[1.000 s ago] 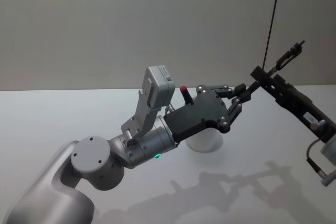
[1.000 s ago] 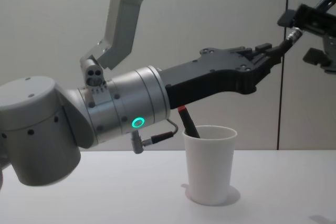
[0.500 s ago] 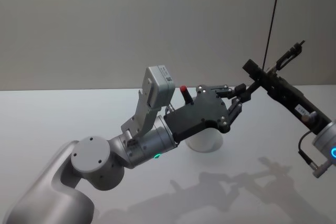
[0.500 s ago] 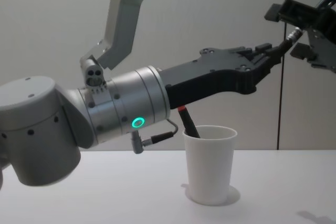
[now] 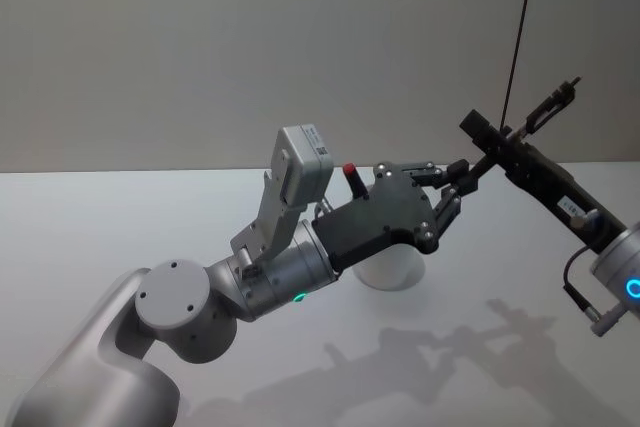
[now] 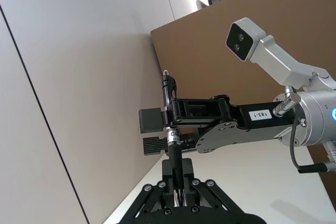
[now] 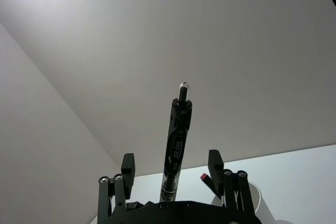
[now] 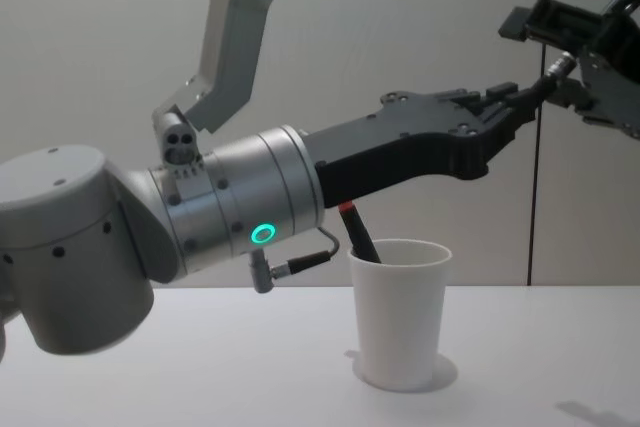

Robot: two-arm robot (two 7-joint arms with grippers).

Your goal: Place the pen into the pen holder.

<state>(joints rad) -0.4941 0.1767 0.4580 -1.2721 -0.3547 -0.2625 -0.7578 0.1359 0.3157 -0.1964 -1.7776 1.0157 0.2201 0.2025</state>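
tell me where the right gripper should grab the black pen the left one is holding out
Grip the black pen at mid-barrel, coming from the side with a finger on each side. The left gripper pinches one end, so the barrel sticks out straight and free. The right gripper is open around it.

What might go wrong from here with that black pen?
The left gripper pinches only the end of the black pen, so it may pivot or slip if the open right gripper closes off-centre. The pen holder already holds a red-capped pen, which could block the drop.
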